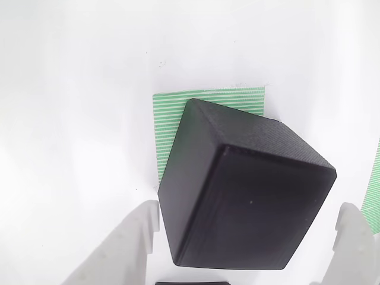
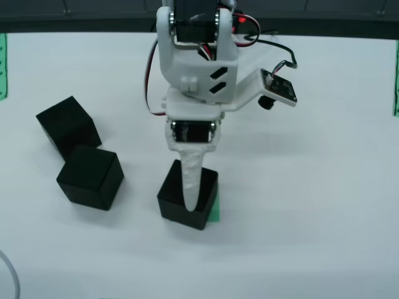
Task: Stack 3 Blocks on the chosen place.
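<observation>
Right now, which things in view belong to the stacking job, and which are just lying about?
Job:
- cube on the patch, between the fingers of the open gripper
- green patch
- two loose cubes

Lying about:
- green strips at the table edges
- white cable

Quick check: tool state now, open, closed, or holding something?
Tool: open, fingers apart either side of the black cube on the green patch, not clamping it.

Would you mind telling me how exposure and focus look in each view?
The view riding on the gripper: table blown out white, cube sharp. The front view: dimmer, greyish, slightly soft; soft shadows under the two loose cubes.
</observation>
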Available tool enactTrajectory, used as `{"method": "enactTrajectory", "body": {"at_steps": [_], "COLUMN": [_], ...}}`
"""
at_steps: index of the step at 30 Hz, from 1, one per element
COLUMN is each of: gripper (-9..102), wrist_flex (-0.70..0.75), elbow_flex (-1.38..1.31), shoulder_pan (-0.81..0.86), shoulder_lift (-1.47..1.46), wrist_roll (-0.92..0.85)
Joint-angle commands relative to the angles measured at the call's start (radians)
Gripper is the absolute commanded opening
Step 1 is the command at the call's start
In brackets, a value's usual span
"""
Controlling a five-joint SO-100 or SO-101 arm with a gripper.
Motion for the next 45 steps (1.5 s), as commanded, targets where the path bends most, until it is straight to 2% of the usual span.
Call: {"method": "enactTrajectory", "body": {"at_steps": [1, 8, 26, 45], "gripper": [37, 30, 24, 24], "wrist_flex": [-0.006, -0.017, -0.018, -0.026], "elbow_flex": [-0.020, -0.040, -0.072, 0.025], "shoulder_pan": [0.003, 0.018, 0.028, -0.008], "shoulder_lift": [0.029, -0.021, -0.046, 0.021], "wrist_roll": [-0.008, -0.008, -0.014, -0.028]}}
